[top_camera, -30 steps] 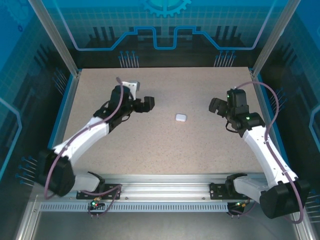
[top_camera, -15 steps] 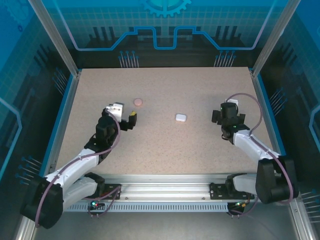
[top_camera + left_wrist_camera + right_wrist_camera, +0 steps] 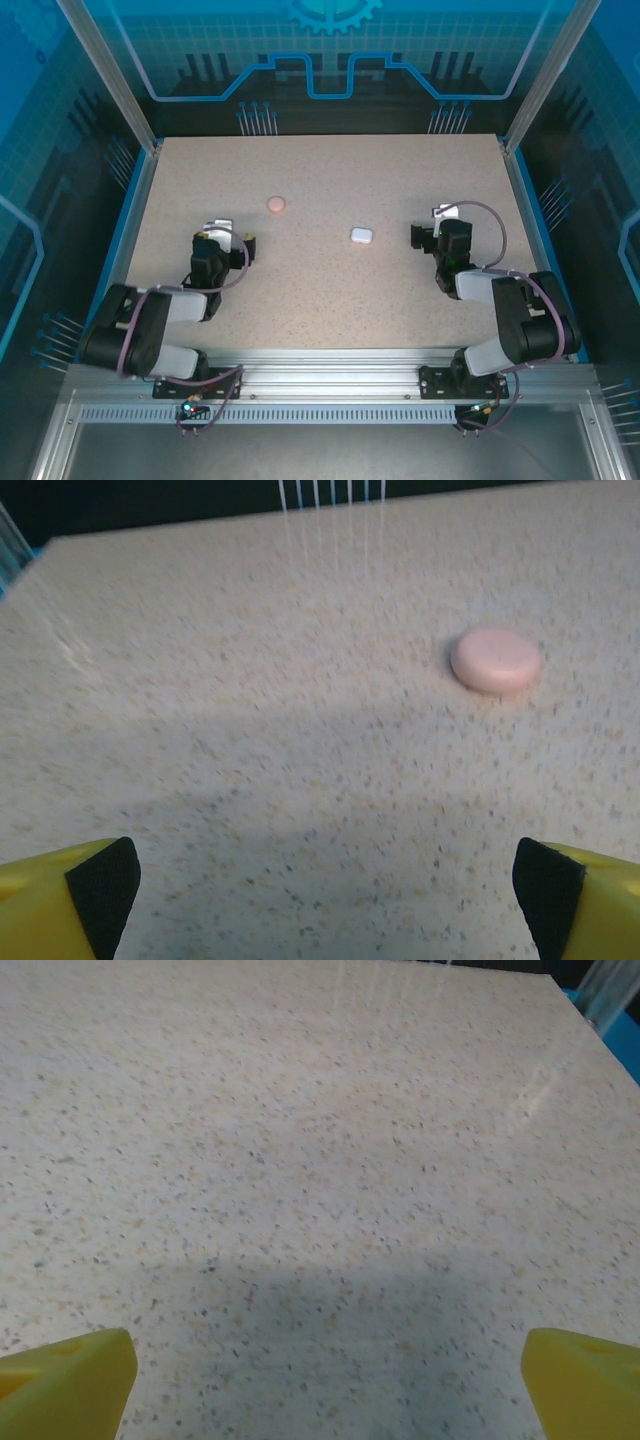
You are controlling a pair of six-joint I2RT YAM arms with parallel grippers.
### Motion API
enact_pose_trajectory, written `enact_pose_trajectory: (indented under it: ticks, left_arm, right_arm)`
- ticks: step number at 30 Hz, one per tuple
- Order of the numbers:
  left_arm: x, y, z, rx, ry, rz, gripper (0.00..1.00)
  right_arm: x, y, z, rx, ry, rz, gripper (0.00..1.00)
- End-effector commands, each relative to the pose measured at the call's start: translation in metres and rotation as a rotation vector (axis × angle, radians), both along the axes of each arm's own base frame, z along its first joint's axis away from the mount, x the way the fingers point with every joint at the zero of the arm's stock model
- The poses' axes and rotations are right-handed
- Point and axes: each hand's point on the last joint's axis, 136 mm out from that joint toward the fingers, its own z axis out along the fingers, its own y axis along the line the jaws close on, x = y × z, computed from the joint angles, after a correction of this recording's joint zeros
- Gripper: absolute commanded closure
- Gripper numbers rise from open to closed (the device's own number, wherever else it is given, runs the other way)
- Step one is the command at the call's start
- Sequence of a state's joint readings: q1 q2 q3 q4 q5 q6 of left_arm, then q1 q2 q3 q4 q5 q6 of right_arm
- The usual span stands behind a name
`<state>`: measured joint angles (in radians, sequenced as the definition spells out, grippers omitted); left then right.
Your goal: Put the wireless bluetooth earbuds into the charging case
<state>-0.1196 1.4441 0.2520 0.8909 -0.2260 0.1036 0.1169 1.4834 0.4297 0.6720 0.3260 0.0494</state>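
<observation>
A round pink charging case [image 3: 276,203] lies shut on the speckled table, and in the left wrist view this pink case [image 3: 496,659] sits ahead and to the right. A small white charging case [image 3: 361,235] rests near the table's middle. The earbuds are hidden. My left gripper [image 3: 226,241] is folded low at the near left, well short of the pink case, open with bare table between its yellow fingers [image 3: 70,895]. My right gripper [image 3: 438,233] is low to the right of the white case, also open and empty, its yellow fingers [image 3: 70,1375] wide apart.
The speckled table [image 3: 330,290] is ringed by a blue rim and aluminium frame posts [image 3: 110,80]. Both arms are folded close to their bases at the near rail [image 3: 330,380].
Both arms pulled back from mid-table and folded down toward the near edge. The left arm's retreat uncovered the pink case. Neither case moved.
</observation>
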Motion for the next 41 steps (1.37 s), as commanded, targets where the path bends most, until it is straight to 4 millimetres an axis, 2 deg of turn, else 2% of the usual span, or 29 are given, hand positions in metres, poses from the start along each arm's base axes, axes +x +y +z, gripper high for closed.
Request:
enact_pose_trajectory:
  ticks: [1, 3, 9, 41]
  left_arm:
    - [0.018, -0.003, 0.022, -0.063, -0.118, -0.029, 0.01]
    - [0.023, -0.005, 0.018, -0.070, -0.067, -0.043, 0.01]
    - [0.037, 0.010, 0.011, -0.154, 0.015, -0.012, 0.01]
    - [0.037, 0.011, 0.012, -0.166, 0.013, -0.013, 0.01]
  right_arm:
    - [0.007, 0.007, 0.010, 0.029, -0.070, 0.073, 0.00]
    - [0.007, 0.007, 0.010, 0.028, -0.068, 0.073, 0.00]
    - [0.007, 0.007, 0.010, 0.028, -0.073, 0.072, 0.00]
    - [0.008, 0.007, 0.011, 0.035, -0.074, 0.081, 0.00]
